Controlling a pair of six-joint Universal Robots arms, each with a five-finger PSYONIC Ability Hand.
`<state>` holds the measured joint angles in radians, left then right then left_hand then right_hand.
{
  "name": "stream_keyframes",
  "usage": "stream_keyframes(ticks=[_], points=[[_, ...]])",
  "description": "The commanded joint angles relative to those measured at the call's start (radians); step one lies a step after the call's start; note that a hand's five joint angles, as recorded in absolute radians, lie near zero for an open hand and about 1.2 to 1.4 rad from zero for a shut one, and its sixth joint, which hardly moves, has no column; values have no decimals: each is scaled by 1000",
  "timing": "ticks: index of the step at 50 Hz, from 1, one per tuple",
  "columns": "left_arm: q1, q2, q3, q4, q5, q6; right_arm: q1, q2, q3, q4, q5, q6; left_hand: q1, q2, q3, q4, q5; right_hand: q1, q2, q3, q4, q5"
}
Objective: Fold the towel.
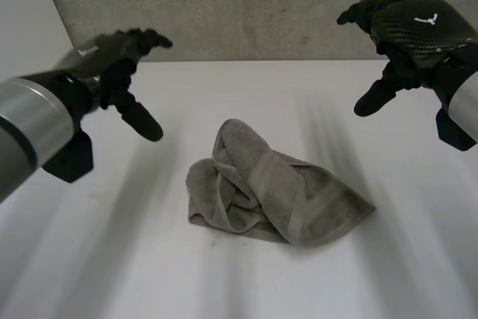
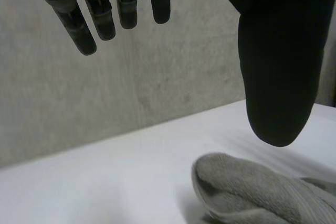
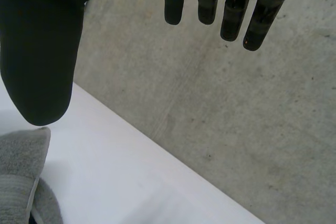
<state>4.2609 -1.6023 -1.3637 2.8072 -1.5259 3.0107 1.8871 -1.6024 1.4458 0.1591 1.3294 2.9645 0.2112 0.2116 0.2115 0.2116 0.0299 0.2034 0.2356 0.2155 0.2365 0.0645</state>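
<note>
A grey towel (image 1: 269,192) lies crumpled in a heap in the middle of the white table (image 1: 112,259). My left hand (image 1: 116,61) hovers above the table to the towel's left, open, its fingers (image 2: 100,17) straight and its thumb (image 2: 278,77) spread wide, holding nothing. To the towel's right, my right hand (image 1: 414,24) hangs in the air, open too, fingers (image 3: 231,14) straight and thumb (image 3: 42,66) apart. A fold of the towel (image 2: 252,192) shows below the left thumb, and a towel edge (image 3: 21,182) shows under the right thumb. Neither hand touches the cloth.
A grey concrete wall (image 1: 254,5) rises behind the table's far edge (image 1: 261,61). Bare white tabletop surrounds the towel on all sides.
</note>
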Motion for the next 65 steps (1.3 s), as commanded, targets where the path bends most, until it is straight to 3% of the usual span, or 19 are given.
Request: stream_keyframes(ticks=[1, 8, 15, 19, 24, 26, 29, 41, 43, 46, 47, 49, 52, 58, 59, 60, 62, 63, 65], points=[[-13, -146, 0, -6, -8, -194, 3, 123, -45, 11, 2, -30, 29, 28, 28, 28, 36, -29, -61, -41, -62, -64], [-76, -330, 3, -5, -7, -366, 4, 294, -88, 14, -18, -33, 137, 137, 137, 137, 144, 25, -7, 13, -8, -10], [-107, -442, 15, 29, -20, -496, -3, 516, -130, 1, -139, -36, 267, 266, 266, 266, 273, 58, 25, 45, 24, 22], [-128, -514, 37, 98, -106, -549, -2, 585, -147, -1, -153, -51, 316, 316, 316, 316, 323, 108, 75, 96, 75, 72], [-170, -559, 55, 121, -198, -532, 4, 699, -192, -32, -144, -64, 334, 334, 334, 334, 341, 269, 237, 257, 236, 233], [-177, -593, 75, 144, -256, -509, 6, 716, -196, -55, -141, -67, 334, 334, 334, 334, 341, 287, 254, 274, 253, 251], [-184, -620, 90, 169, -276, -478, 9, 740, -197, -111, -128, -62, 334, 334, 334, 334, 341, 328, 295, 316, 295, 292], [-199, -673, 106, 252, -313, -378, 43, 805, -219, -190, -85, -65, 337, 337, 337, 337, 344, 439, 407, 427, 406, 404], [-199, -677, 106, 255, -315, -377, 50, 826, -232, -188, -87, -65, 372, 372, 372, 372, 379, 544, 512, 532, 511, 509], [-203, -685, 101, 255, -315, -363, 55, 844, -245, -188, -90, -67, 688, 687, 688, 687, 695, 709, 676, 697, 676, 673], [-203, -685, 101, 255, -315, -363, 55, 845, -245, -188, -90, -67, 689, 689, 689, 689, 696, 709, 677, 697, 676, 674], [-207, -680, 101, 259, -318, -343, 60, 860, -261, -188, -93, -67, 1029, 1028, 1028, 1028, 1035, 1142, 1109, 1130, 1109, 1106], [-205, -676, 106, 268, -324, -325, 60, 863, -297, -190, -85, -70, 1174, 1173, 1173, 1173, 1180, 1193, 1161, 1181, 1160, 1157], [-188, -582, 201, 382, -329, -118, 58, 795, -426, -200, -38, -70, 1185, 1185, 1185, 1185, 1192, 1193, 1161, 1181, 1160, 1157], [-176, -556, 236, 440, -320, -43, 56, 751, -467, -234, 2, -71, 1185, 1185, 1185, 1185, 1192, 1193, 1161, 1181, 1160, 1157], [-176, -556, 236, 440, -319, -43, 55, 704, -491, -301, 46, -68, 1185, 1185, 1185, 1185, 1192, 1193, 1161, 1181, 1160, 1157], [-122, -512, 299, 613, -280, 131, 50, 649, -501, -391, 80, -59, 1185, 1185, 1185, 1185, 1192, 1193, 1161, 1181, 1160, 1157], [-122, -512, 299, 614, -280, 132, 50, 648, -501, -392, 80, -59, 1185, 1185, 1185, 1185, 1192, 1193, 1161, 1181, 1160, 1157], [-84, -469, 316, 783, -185, 265, 47, 552, -481, -585, 117, -62, 1185, 1185, 1185, 1185, 1192, 1193, 1161, 1181, 1160, 1157]])
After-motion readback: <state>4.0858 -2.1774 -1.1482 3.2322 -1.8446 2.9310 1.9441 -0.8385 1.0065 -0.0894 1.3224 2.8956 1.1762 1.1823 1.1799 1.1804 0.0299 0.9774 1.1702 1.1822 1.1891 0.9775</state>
